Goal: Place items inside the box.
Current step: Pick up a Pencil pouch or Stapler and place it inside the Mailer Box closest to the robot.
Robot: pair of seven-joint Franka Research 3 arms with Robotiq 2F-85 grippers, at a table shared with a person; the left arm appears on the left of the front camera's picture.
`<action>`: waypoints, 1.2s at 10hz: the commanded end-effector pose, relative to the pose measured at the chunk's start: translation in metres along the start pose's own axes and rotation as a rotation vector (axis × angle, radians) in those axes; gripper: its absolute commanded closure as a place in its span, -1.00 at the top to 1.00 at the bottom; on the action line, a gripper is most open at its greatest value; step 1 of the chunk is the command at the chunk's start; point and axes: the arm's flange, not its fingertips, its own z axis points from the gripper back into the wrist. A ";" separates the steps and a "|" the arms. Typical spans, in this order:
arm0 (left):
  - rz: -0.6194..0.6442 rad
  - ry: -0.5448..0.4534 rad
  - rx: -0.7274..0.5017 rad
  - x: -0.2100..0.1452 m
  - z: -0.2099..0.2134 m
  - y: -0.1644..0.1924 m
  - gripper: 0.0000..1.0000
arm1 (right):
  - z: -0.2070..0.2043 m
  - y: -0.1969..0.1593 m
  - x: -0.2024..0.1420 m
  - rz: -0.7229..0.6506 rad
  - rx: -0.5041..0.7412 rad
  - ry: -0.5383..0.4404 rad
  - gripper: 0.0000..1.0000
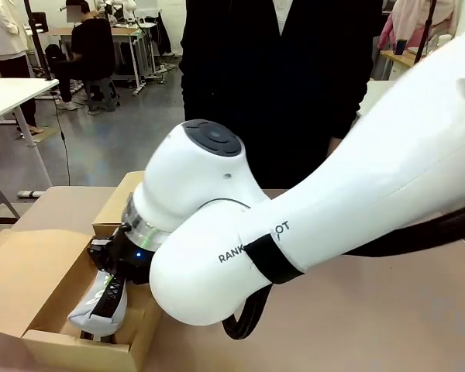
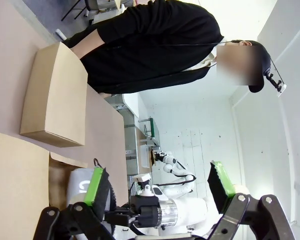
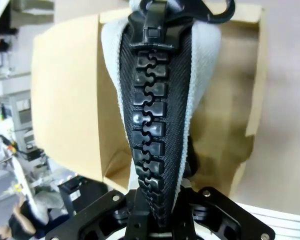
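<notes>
Grey zip case, clamped at one end by the right tool, hanging end-down inside the open cardboard box at the left of the table. The right arm covers the middle of the front view, hiding part of the box's right side and most of the tool. The tool's fingers are buried behind the case's black zip (right wrist view). Whether the case touches the box floor cannot be told, and its print is too small to read. The case's lower end lies near the front wall, with bare cardboard open to its right. Left tool: green pads well apart, nothing between them, held off beside the box flaps. A person stands at the table's far edge.
</notes>
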 end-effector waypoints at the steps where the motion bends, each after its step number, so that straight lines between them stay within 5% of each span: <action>1: -0.016 -0.008 -0.020 -0.005 -0.001 0.000 1.00 | -0.065 0.064 -0.004 -0.030 -0.046 -0.012 -0.90; 11: -0.016 -0.008 -0.020 -0.005 -0.001 0.000 1.00 | -0.079 0.050 0.001 -0.056 -0.168 0.011 -0.85; 12: -0.016 -0.008 -0.020 -0.005 -0.001 0.000 1.00 | -0.078 0.050 0.002 -0.063 -0.167 0.015 -0.05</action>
